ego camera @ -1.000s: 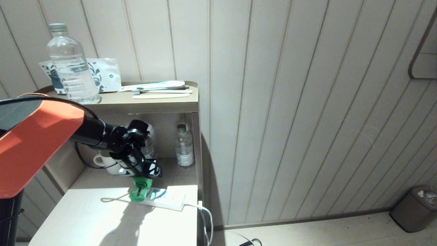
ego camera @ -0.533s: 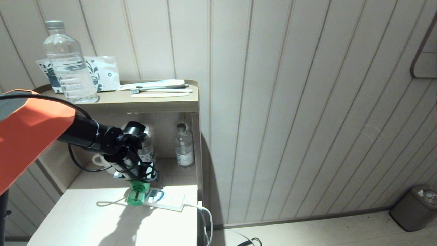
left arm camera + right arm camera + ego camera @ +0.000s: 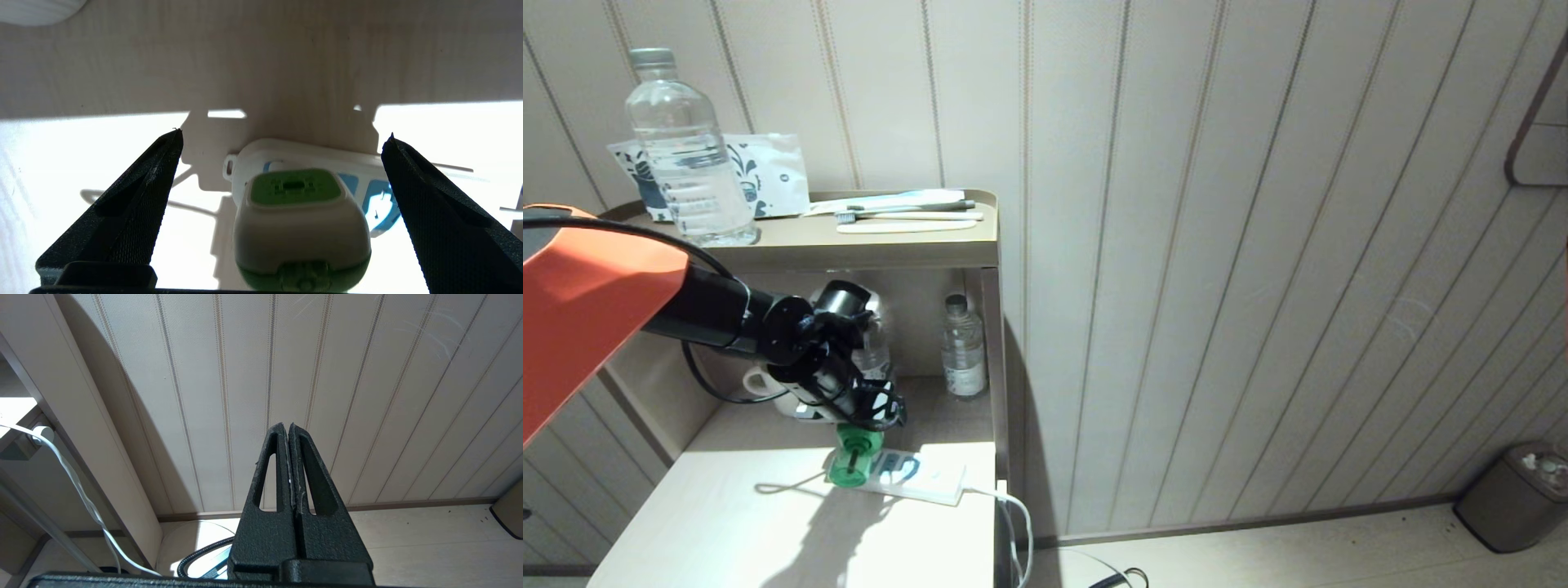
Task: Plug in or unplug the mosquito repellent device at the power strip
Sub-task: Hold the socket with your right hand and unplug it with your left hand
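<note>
Black and wide apart, the two fingers (image 3: 135, 204) of our left claw (image 3: 870, 406) hang just above the mosquito repellent device (image 3: 300, 228), one on each side of it and neither touching it. We see the device standing plugged into the power strip (image 3: 923, 479) at the end away from the cord, its green bottle (image 3: 854, 461) pointing toward our camera and its white-and-green cap facing the claw. The strip lies flat on the pale wooden worktop (image 3: 735, 531), in a patch of bright sunlight, with its white cord (image 3: 1013, 523) dropping over the edge beside the panelled wall. Behind our arm stand a white mug (image 3: 760, 382) and a small water bottle (image 3: 964, 347); a larger water bottle (image 3: 682, 151) stands on the shelf (image 3: 890, 249) above. Our right claw (image 3: 291, 437) is pressed together and empty, pointing at the panelled wall off to the side.
</note>
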You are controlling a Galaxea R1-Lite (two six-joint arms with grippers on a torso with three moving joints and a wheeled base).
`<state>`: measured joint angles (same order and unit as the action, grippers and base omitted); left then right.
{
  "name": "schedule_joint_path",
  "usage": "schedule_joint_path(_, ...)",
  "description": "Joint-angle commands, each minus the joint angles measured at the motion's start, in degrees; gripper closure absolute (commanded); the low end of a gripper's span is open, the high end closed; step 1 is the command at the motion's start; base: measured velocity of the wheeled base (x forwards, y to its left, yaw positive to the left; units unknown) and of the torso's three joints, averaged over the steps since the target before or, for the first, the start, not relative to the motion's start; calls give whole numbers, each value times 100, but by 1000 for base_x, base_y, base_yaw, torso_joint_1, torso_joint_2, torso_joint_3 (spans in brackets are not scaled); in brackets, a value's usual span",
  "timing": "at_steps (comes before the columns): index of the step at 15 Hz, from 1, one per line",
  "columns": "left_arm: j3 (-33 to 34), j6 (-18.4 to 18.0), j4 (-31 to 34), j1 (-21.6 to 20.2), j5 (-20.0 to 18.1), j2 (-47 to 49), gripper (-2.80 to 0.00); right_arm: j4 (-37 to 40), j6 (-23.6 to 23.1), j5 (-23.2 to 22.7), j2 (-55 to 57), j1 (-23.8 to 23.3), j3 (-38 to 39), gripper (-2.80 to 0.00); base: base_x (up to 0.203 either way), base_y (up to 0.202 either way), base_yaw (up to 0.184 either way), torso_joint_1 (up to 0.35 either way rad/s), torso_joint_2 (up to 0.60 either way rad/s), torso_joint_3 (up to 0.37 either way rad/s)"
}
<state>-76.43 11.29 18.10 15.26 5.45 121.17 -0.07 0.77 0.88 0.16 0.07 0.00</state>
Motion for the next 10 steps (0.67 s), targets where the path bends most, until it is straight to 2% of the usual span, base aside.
schedule_joint_path(1, 84, -4, 34, 8, -13, -194, -280, -1, 2, 0, 2, 10, 0, 0, 0, 0, 0, 0, 0, 0)
schedule_joint_path(3, 366, -141, 79, 19, -2, -426, -280, -1, 2, 0, 2, 2, 0, 0, 0, 0, 0, 0, 0, 0)
schedule_joint_path(5, 692, -586, 168, 21, -23, -641, -280, -1, 2, 0, 2, 1, 0, 0, 0, 0, 0, 0, 0, 0)
schedule_joint_path(10, 1616, -714, 171, 21, 37, -1330, -280, -1, 2, 0, 2, 1, 0, 0, 0, 0, 0, 0, 0, 0)
